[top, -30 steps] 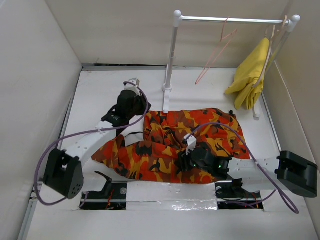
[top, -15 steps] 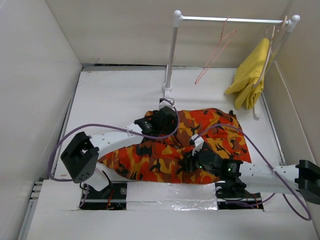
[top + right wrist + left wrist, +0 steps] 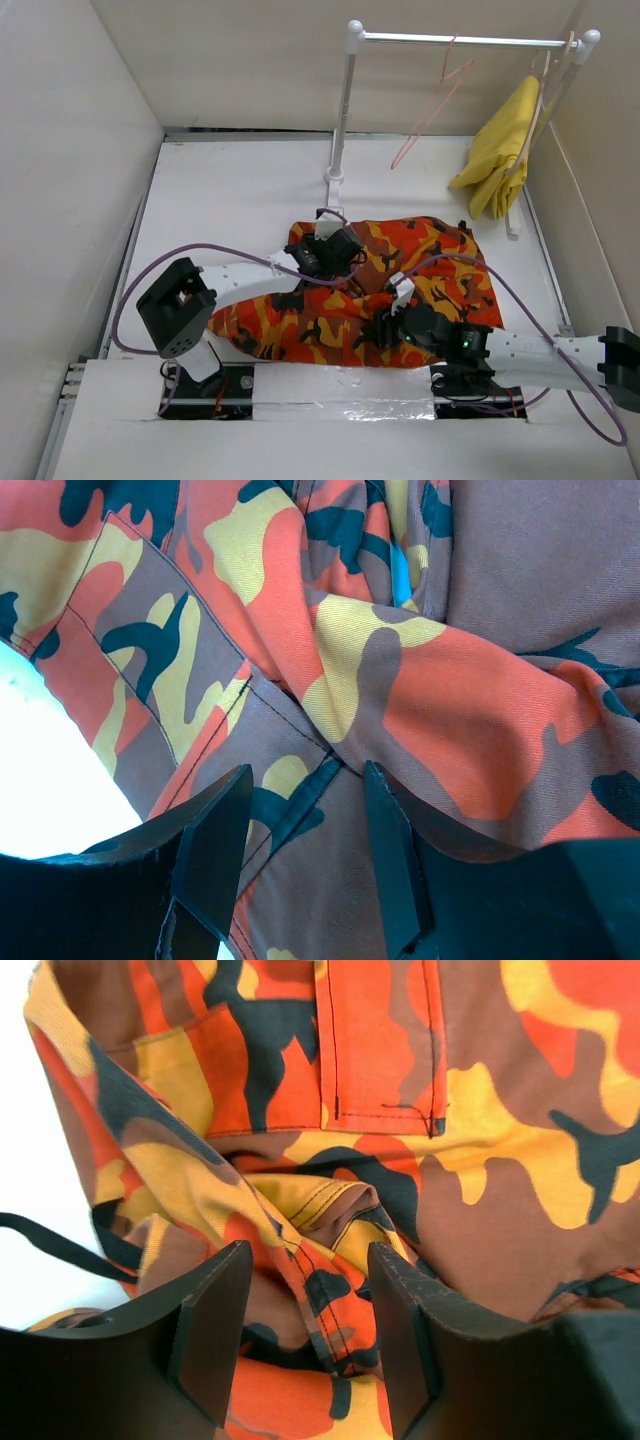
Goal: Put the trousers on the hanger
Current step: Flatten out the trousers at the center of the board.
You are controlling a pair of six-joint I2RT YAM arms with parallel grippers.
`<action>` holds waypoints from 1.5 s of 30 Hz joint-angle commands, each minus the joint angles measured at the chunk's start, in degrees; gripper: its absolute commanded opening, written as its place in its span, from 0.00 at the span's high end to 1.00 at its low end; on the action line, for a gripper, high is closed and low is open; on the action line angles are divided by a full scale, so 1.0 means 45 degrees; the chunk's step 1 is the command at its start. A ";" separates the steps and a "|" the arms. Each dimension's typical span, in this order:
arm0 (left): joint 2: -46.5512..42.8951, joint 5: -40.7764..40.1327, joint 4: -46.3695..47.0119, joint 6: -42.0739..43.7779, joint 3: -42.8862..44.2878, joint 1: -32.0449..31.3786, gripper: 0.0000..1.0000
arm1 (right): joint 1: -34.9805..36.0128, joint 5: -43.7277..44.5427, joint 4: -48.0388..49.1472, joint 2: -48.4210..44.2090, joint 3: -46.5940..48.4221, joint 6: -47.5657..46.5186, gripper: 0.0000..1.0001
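Honestly this one's barely started. The trousers are lying in a crumpled heap on the bench, right in front of the two arms. The hanger is hooked on the rail at the back, well apart from the fabric and with nothing on it. A yellow garment hangs further right on the same rail. The left hand is down over the far side of the heap, fingers spread wide with a bunched fold of cloth between them, not pinched. The right hand is low over the near edge, also spread, straddling a seam ridge with nothing gripped. So I'd say nothing is done yet: both hands need to close on the cloth, lift and straighten the trousers, then drape them over the hanger's bottom bar. The hanger may have to come off the rail too, hard to say.
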 commanded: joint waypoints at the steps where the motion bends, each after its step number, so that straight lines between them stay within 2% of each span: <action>1: 0.0552 -0.0408 -0.0137 -0.0307 0.0106 -0.0113 0.56 | 0.0118 0.0150 0.0246 -0.0123 -0.0015 0.0153 0.45; 3: 0.0748 -0.0447 -0.0060 -0.0385 0.0204 -0.0113 0.63 | 0.0118 0.0150 0.0207 -0.0085 -0.0034 0.0212 0.45; 4: 0.0749 -0.0428 0.0038 -0.0366 0.0205 -0.0113 0.81 | 0.0118 0.0169 0.0149 -0.0084 -0.0054 0.0347 0.45; 5: 0.0671 -0.0427 0.0193 -0.0327 0.0224 -0.0113 0.95 | 0.0118 0.0344 0.0090 -0.0046 -0.0073 0.0484 0.45; 6: 0.0497 -0.0543 0.0175 -0.0327 0.0263 -0.0113 1.00 | 0.0118 0.0481 -0.0026 -0.0007 -0.0073 0.0659 0.46; 8: 0.0106 -0.0681 0.0000 -0.0210 0.0497 0.0042 1.00 | 0.0118 0.0715 -0.0144 0.0033 -0.0190 0.1090 0.46; 12: -0.2055 0.0018 -0.0040 0.0589 0.0771 0.1115 1.00 | 0.0118 0.1165 -0.0320 0.0208 -0.0307 0.1832 0.47; 15: -0.3584 0.1229 0.0233 0.1332 0.0907 0.2539 1.00 | 0.0118 0.1497 -0.0379 0.0481 -0.0347 0.2320 0.48; 21: -0.4972 0.4176 0.0195 0.2114 0.1590 0.5875 1.00 | 0.0118 0.1791 -0.0359 0.1320 -0.0269 0.2946 0.48; 27: -0.4721 0.6189 0.0097 0.2563 0.3074 0.8730 1.00 | 0.0118 0.1517 -0.0106 0.1693 -0.0366 0.3122 0.49; 31: -0.4447 0.7714 0.0448 0.2487 0.3583 1.1269 1.00 | 0.0118 0.1537 -0.0242 0.1108 -0.0503 0.3161 0.49; 32: -0.4389 0.8239 0.0874 0.2408 0.3584 1.1738 1.00 | 0.0118 0.1575 -0.0281 0.0952 -0.0542 0.3161 0.49; 33: -0.4407 0.9772 0.1420 0.2330 0.3390 1.2206 1.00 | 0.0118 0.1595 -0.0281 0.0835 -0.0639 0.3181 0.49; 34: -0.4427 1.0464 0.1986 0.1943 0.2789 1.3120 1.00 | 0.0118 0.1615 -0.0339 0.0621 -0.0678 0.3239 0.49; 36: -0.4311 1.2140 0.3665 0.1394 0.2161 1.3965 1.00 | 0.0118 0.1673 -0.0379 0.0483 -0.0737 0.3259 0.49; 39: -0.2951 1.2814 0.3908 0.0767 0.1689 1.5003 1.00 | 0.0118 0.1693 -0.0398 0.0501 -0.0737 0.3259 0.49; 40: -0.2479 1.2641 0.3538 0.0844 0.1825 1.5004 0.75 | 0.0118 0.1693 -0.0398 0.0540 -0.0718 0.3240 0.49; 43: -0.0544 1.1761 0.1468 0.1898 0.2820 1.5004 0.33 | 0.0118 0.1596 -0.0340 0.0599 -0.0679 0.3162 0.49; 45: -0.0441 1.1625 0.1365 0.2114 0.2629 1.5004 0.30 | 0.0118 0.1576 -0.0301 0.0599 -0.0698 0.3142 0.49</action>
